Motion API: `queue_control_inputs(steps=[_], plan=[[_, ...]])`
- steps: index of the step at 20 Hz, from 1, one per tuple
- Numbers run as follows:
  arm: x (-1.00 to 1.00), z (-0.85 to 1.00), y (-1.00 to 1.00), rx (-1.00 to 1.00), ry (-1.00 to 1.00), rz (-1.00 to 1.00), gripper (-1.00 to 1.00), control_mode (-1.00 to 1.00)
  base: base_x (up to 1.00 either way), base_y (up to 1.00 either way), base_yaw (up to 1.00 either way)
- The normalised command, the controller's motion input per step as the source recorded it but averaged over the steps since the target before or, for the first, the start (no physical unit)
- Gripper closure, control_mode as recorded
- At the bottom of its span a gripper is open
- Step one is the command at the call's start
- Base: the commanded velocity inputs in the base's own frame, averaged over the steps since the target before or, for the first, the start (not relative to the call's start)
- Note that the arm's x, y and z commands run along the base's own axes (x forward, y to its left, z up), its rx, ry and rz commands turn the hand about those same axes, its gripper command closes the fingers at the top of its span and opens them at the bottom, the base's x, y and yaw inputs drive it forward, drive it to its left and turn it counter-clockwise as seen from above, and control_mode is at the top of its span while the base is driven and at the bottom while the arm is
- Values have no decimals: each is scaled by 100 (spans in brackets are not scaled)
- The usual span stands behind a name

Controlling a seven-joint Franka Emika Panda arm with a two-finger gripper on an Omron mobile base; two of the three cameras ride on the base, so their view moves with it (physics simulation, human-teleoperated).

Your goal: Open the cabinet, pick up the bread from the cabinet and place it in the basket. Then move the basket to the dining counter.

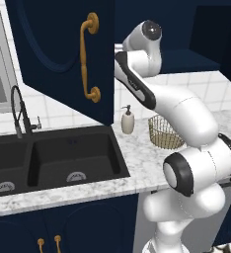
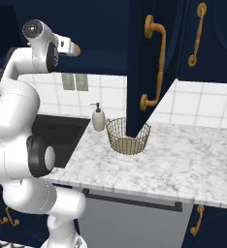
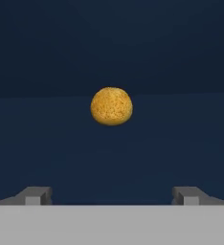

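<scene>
Cabinet (image 1: 53,44) door is swung open, brass handle (image 1: 88,57) facing the left base camera; the cabinet's other open door shows in the right base view with its handle (image 2: 154,63). The arm reaches up into the open cabinet, wrist near the top of both base views.

Hand view: bread (image 3: 111,105), a small round golden lump, sits on the dark navy cabinet shelf (image 3: 47,153), centered ahead of the end effector (image 3: 111,195). The two finger tips (image 3: 35,195) stand wide apart at the bottom edge, nothing between them. End effector is released, not touching the bread, which lies well ahead of the tips.

Basket (image 1: 164,132), golden wire mesh, stands upright on the marbled counter (image 1: 137,163) just right of the soap bottle (image 1: 128,120). In the right base view the basket (image 2: 129,135) sits below the open door edge, soap bottle (image 2: 98,118) to its left, the two near each other but apart. The basket looks empty through the mesh.

Black double sink (image 1: 48,160) is set in the counter left of the soap bottle, with a dark faucet (image 1: 19,111) behind it. White tile backsplash (image 2: 198,104) runs behind the counter.
</scene>
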Motion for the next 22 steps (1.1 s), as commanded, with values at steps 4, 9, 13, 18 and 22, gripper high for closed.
queue_control_inputs(steps=[4, 9, 13, 18, 22], plan=[[49, 0, 7, 0, 4, 0, -100, -100, 0, 0, 0], [45, -1, 15, 0, 0, 0, -100, -100, 0, 0, 0], [38, -8, 6, 0, 0, 0, -100, -100, 0, 0, 0], [39, -19, 0, 0, 0, 0, -100, -100, 0, 0, 0], [38, -16, 0, 0, 0, 0, -100, -100, 0, 0, 0]])
